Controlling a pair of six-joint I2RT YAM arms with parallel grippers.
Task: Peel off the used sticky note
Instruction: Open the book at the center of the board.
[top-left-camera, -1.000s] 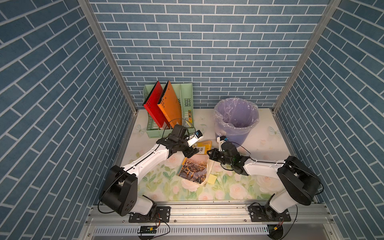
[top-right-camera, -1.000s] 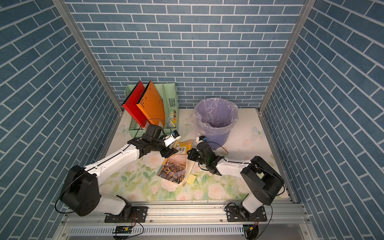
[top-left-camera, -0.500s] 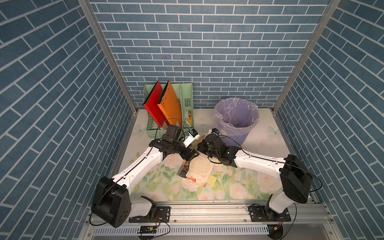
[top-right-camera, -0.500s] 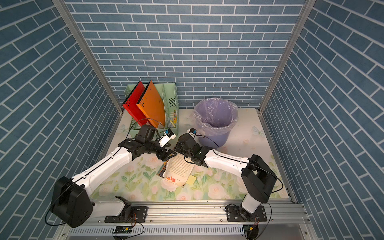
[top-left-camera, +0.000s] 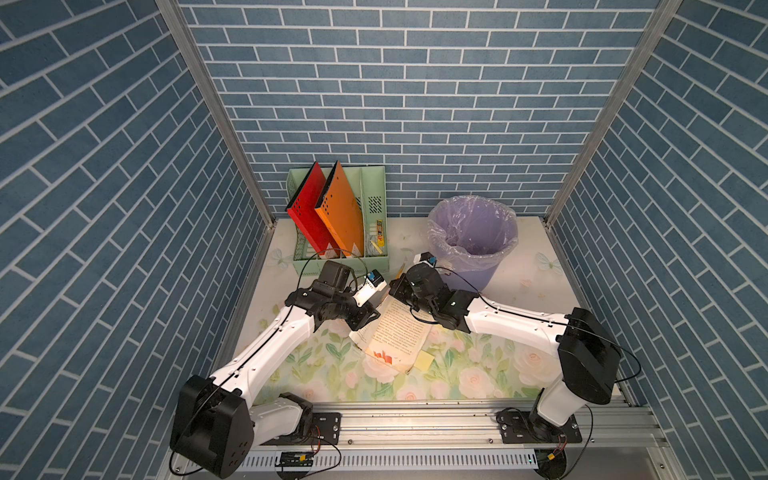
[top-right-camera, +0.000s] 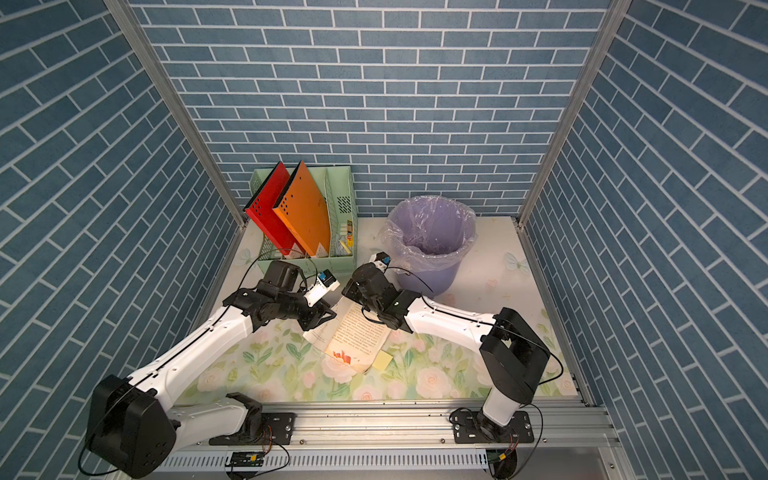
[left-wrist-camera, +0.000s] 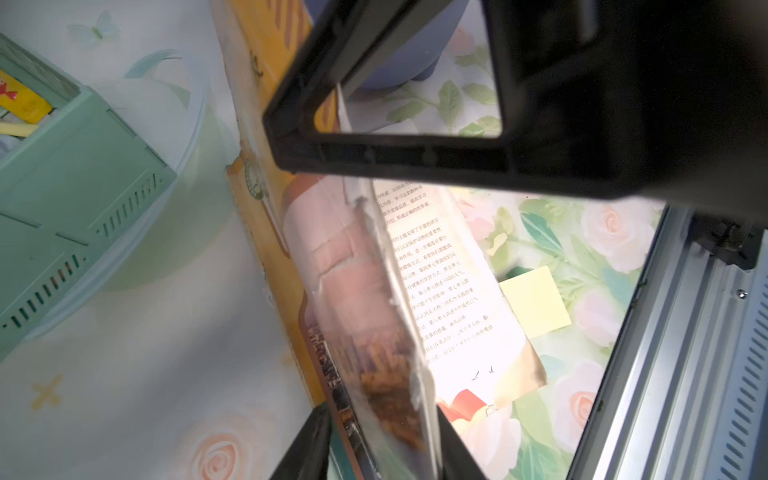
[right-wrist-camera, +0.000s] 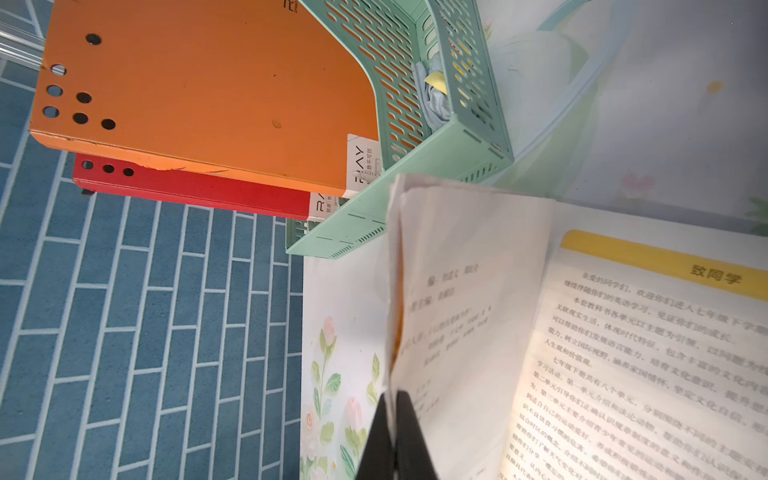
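Grip check: left gripper (left-wrist-camera: 380, 415) closing on textbook cover (left-wrist-camera: 340, 257), right gripper (right-wrist-camera: 395, 399) pinching raised page (right-wrist-camera: 457, 291); spread these apart gently so yellow sticky note (top-left-camera: 423, 360) lies exposed for peeling

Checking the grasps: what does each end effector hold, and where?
The left end effector is closing on the book's lifted cover at its edge; the right end effector pinches one raised page at its edge. The sticky note is unheld.

Open book (top-left-camera: 395, 334), yellow sticky note (top-left-camera: 424, 360) just beside
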